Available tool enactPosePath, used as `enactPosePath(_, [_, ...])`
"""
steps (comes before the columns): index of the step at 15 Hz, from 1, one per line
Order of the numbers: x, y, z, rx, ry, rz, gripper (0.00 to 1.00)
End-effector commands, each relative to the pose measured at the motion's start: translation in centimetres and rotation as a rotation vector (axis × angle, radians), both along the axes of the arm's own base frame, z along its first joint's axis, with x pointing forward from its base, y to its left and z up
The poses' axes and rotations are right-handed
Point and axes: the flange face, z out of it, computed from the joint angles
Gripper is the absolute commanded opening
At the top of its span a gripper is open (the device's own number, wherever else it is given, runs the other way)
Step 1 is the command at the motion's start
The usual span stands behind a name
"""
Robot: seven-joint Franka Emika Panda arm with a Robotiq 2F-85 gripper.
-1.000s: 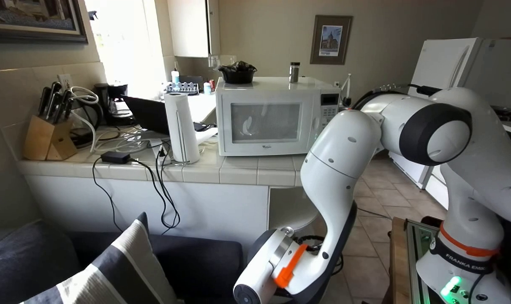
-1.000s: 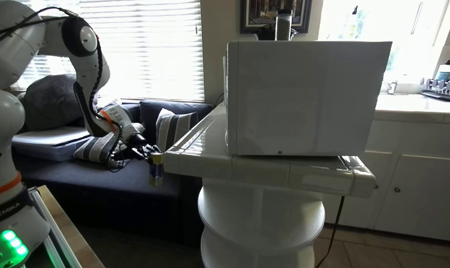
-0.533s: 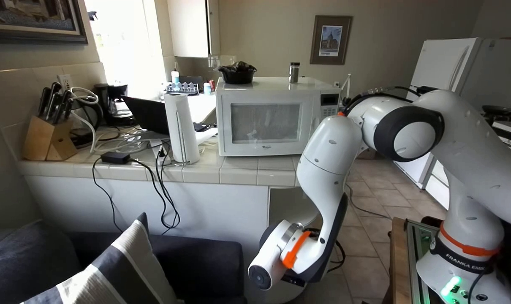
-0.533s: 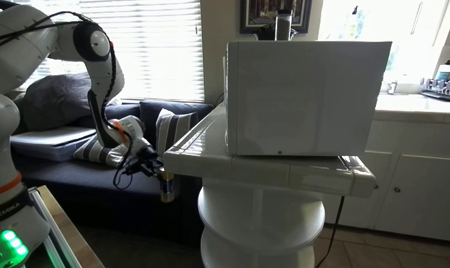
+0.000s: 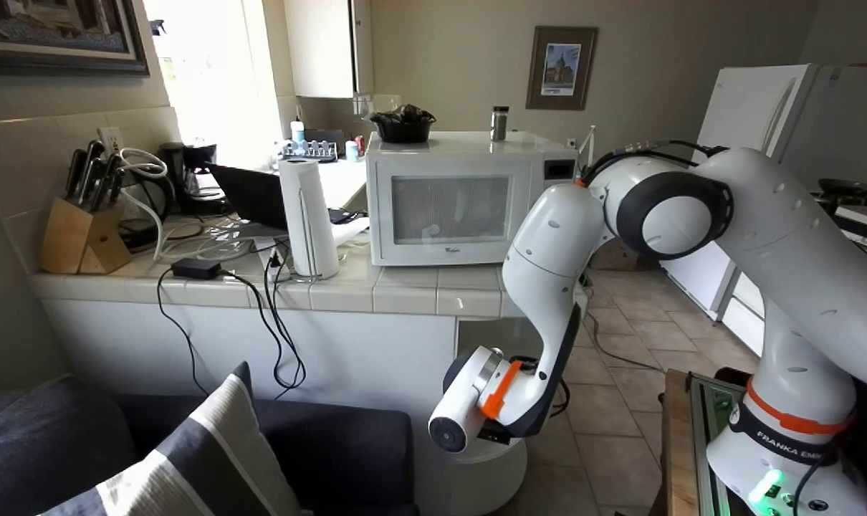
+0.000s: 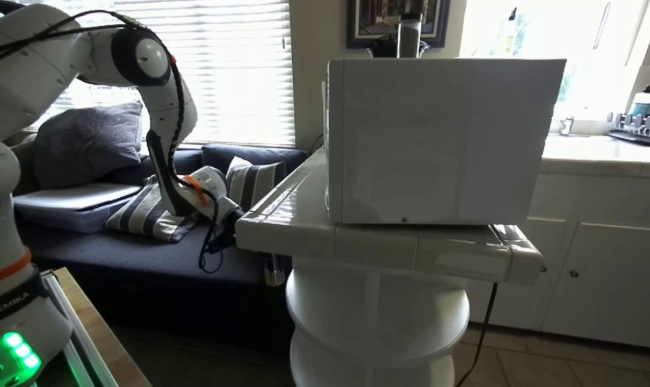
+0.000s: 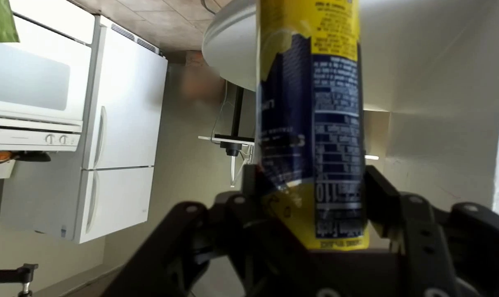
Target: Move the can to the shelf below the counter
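The can (image 7: 311,123) is blue and yellow in the wrist view, between the two black fingers of my gripper (image 7: 313,185), which are shut on it. In an exterior view the can's lower part (image 6: 274,271) hangs roughly upright below the counter's (image 6: 287,236) front corner, which hides its upper part and my fingertips. It is in the air, just left of the rounded white top shelf (image 6: 378,317) in that view, and appears apart from it. My wrist hides the can and most of the gripper in the view from the sofa side.
The counter's overhanging tiled edge (image 5: 405,297) is close to my wrist. A microwave (image 5: 448,201) stands on the counter, with a jar (image 5: 499,123) and black bowl (image 5: 403,127) on top. A lower rounded tier (image 6: 368,371) is under the shelf. The dark sofa (image 6: 158,269) is behind.
My arm has carried the can across toward the shelf. The can has gone from clear of the counter corner to partly behind it in an exterior view. The grip is unchanged.
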Motion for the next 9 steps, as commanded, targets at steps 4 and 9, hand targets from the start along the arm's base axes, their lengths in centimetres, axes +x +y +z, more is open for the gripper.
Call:
enactPosePath(4, [0.1,-2.3,0.3,-0.071,-0.029,0.128,0.38])
enactPosePath(9, [0.0,-4.3,-0.6,-0.064,-0.009,0.196,0.38])
